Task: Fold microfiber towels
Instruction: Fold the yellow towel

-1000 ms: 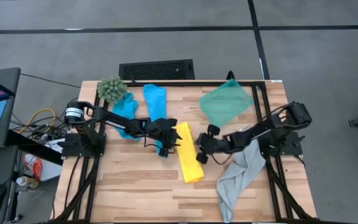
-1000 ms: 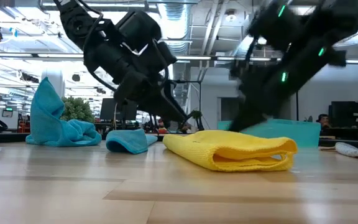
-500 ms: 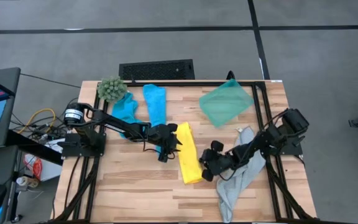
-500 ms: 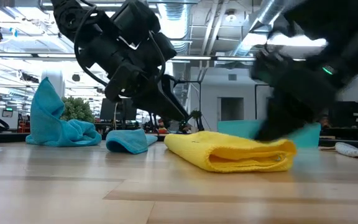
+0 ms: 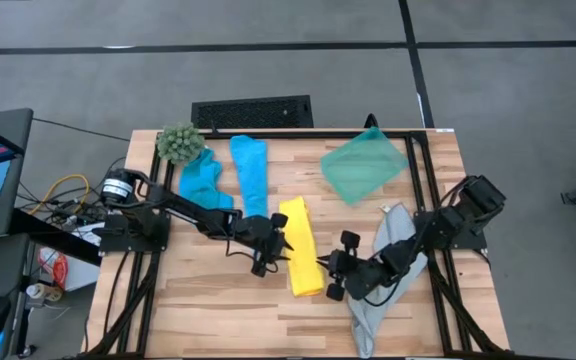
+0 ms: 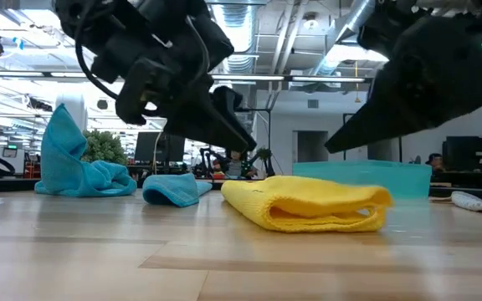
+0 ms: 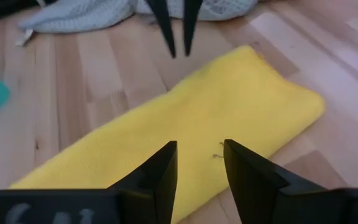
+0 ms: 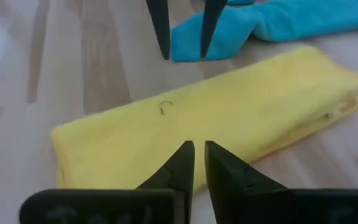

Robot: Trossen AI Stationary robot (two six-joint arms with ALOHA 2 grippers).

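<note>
Yellow towel (image 5: 301,245) folded once
Blue towels (image 5: 249,170) and grey towel (image 5: 388,265) unfolded; left gripper (image 5: 280,249) spread, right gripper (image 5: 322,272) narrowly parted, both empty.

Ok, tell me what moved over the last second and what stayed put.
Both grippers slid toward the table's near edge along the yellow towel: the left gripper on its left, the right gripper on its right, nearer the towel's front end. Neither holds anything. The yellow towel stays folded; the blue towels, grey towel and green bin are unmoved.
</note>
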